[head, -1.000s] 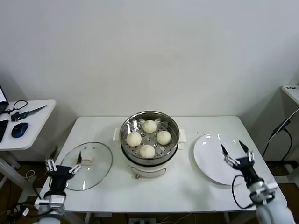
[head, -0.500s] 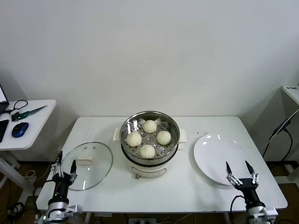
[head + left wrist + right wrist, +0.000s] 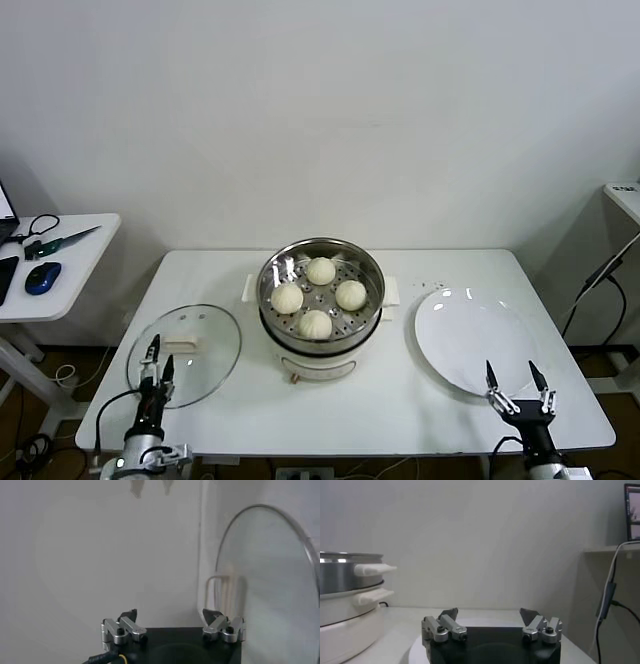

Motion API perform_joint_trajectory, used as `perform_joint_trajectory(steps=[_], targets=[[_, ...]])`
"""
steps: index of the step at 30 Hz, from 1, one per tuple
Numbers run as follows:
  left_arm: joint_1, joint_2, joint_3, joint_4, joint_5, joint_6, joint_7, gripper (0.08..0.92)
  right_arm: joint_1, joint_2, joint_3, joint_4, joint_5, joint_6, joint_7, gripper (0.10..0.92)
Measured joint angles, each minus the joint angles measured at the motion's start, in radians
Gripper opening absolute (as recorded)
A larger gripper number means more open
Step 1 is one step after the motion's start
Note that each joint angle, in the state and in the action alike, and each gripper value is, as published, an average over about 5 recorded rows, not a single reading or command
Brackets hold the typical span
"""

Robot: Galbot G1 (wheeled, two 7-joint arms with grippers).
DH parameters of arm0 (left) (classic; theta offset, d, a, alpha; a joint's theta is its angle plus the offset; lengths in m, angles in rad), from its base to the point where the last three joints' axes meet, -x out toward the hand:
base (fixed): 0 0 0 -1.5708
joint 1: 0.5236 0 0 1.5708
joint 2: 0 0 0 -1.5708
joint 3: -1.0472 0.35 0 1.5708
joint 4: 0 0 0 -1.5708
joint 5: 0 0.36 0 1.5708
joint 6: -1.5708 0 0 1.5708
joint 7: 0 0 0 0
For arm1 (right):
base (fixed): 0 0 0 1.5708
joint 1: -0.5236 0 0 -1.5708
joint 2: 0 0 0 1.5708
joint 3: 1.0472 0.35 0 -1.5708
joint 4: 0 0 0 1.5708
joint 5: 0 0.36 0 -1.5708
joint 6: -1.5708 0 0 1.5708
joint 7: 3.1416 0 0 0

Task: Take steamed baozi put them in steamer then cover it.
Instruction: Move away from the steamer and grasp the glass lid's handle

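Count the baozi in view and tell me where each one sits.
4, all on the perforated tray inside the steamer: one baozi at the back, one on the robot's left, one on the robot's right, one at the front. None appears hidden.

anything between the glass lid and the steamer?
Nothing: in the head view only bare white table separates the cover from the steamer, which holds four baozi.

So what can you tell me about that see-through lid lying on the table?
The cover is a round clear glass lid with a thin metal rim and a cream rectangular handle on top. It lies flat on the white table, handle up, left of the steamer and apart from it. Nothing grips it; the left tool hovers open at its near edge.
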Motion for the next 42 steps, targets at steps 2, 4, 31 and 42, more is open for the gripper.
perform_joint_trajectory(steps=[2,4,31,42], targets=[[-0.015,0.001,0.003,0.023,0.014,0.001,-0.004,0.823,-0.005,0.006,0.003,0.005,-0.001,0.001,0.001,0.823],[-0.030,0.003,0.006,0.044,0.026,0.001,-0.007,0.823,-0.010,0.011,0.005,0.009,-0.001,0.002,0.002,0.823],[-0.194,0.056,0.029,0.243,0.086,-0.028,-0.015,0.722,-0.046,0.046,0.030,0.034,-0.009,0.035,-0.007,0.823],[-0.214,0.058,0.033,0.275,0.084,-0.055,-0.014,0.410,-0.044,0.061,0.017,0.023,-0.024,0.045,-0.014,0.823]])
